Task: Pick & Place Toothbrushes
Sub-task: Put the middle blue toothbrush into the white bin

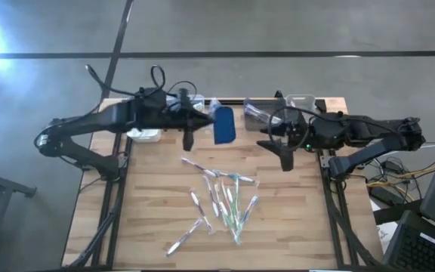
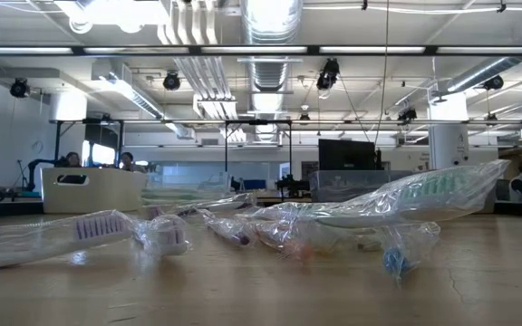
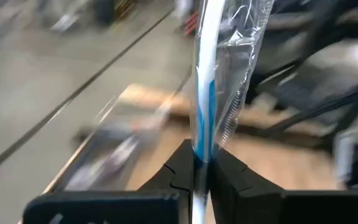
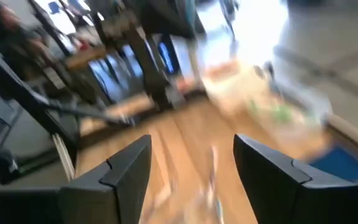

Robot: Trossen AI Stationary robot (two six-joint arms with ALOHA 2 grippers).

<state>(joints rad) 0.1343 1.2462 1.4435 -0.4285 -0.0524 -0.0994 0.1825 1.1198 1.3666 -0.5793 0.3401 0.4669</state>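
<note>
Here, roughly a dozen wrapped toothbrushes lie scattered on the wooden surface, heaped loosely toward its near half; an exact count is not possible where they overlap, though in the high view about ten separate sticks can be picked out. One lies apart at about 8 o'clock from the heap, and another slants at about 11 o'clock from it. In the low view the clear wrappers crowd the foreground, with bristled heads showing through.

One more toothbrush, white with a blue stripe and sealed in a clear sleeve, stands pinched between the two fingers of the left gripper, which hangs above the far part of the surface, at about 12 o'clock from the heap.

The right gripper hangs over the far right part of the surface, at about 2 o'clock from the heap; its two fingers stand wide apart with nothing between them.

Along the far edge sit one dark blue pad and, as far as can be seen, four bins: two behind the left arm and two behind the right arm.
</note>
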